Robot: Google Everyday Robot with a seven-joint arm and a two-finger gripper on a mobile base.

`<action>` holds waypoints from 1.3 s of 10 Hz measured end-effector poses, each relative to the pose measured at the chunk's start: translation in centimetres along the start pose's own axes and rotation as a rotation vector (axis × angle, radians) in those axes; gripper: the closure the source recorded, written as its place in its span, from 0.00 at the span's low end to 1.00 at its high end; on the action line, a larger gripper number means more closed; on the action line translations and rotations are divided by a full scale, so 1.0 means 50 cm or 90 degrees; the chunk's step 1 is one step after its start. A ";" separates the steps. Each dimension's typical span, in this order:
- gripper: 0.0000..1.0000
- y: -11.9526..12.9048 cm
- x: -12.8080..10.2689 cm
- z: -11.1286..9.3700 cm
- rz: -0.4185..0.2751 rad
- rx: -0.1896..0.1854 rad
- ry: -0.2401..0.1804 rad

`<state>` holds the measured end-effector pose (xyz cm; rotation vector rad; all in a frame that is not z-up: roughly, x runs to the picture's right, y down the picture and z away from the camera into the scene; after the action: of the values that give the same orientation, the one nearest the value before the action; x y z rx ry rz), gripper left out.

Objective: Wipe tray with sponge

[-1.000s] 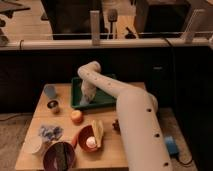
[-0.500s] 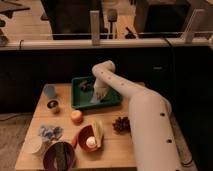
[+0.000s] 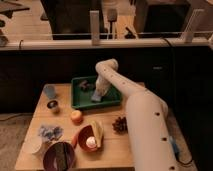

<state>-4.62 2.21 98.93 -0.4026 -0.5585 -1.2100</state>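
The dark green tray [image 3: 79,103] lies at the back of the wooden table. My arm comes up from the lower right, bends above the tray's far rim and points down into it. My gripper [image 3: 98,93] is low over the tray floor, right of its middle. A small grey-blue sponge [image 3: 96,98] sits at the gripper's tip, held against the tray floor. A small dark lump [image 3: 86,86] lies in the tray's back left part.
Left of the tray stand a pale blue cup [image 3: 49,91] and a small dark cup [image 3: 52,105]. In front lie an apple [image 3: 76,116], an orange bowl of fruit [image 3: 89,138], a pine cone [image 3: 119,124], a blue-and-white cloth [image 3: 50,132], a white cup [image 3: 32,146] and a purple bowl [image 3: 59,155].
The gripper with the sponge has slid rightward across the tray floor, from its left part to right of the middle. The arm's bend has swung right with it.
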 end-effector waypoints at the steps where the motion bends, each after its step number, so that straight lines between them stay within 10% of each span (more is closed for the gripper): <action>1: 1.00 -0.032 -0.004 0.010 -0.010 0.004 -0.003; 7: 1.00 -0.251 -0.067 0.062 -0.126 0.029 -0.035; 13: 1.00 -0.164 -0.154 0.029 -0.162 0.014 -0.043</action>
<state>-14.59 6.34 95.43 -0.3629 -0.6964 -1.4369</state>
